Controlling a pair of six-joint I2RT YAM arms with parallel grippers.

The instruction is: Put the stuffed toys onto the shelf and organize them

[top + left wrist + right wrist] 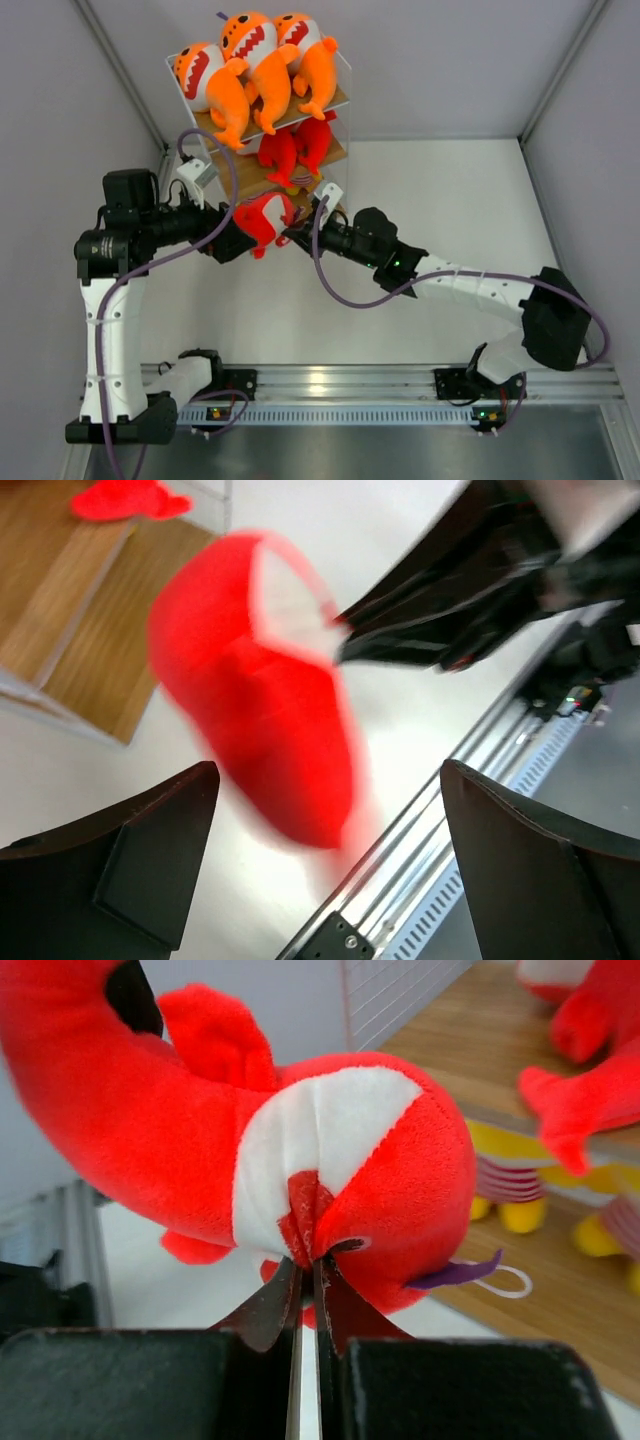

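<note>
Shelf point(238, 178) stands at the far-left corner of the counter. Top tier: 3 orange sharks point(258, 60) side by side, mouths up, tails hanging over the near edge. Mid tier: 2 red sharks point(295, 148).

3rd red shark point(265, 218) is just off the shelf's near side, left of counter centre, between both grippers. R gripper point(305, 1260) has its fingers pressed together, pinching a fold of plush at the white patch on the shark's point(330, 1160) body. A purple tag point(460, 1272) sticks out beside the pinch.

L gripper point(330, 770) has its fingers spread wide, w/ the shark point(260, 710) ahead in the gap. That view is blurred, so can't tell if there's contact.

Small striped figures w/ yellow feet point(505, 1180) sit on a low shelf board behind the held shark.
</note>
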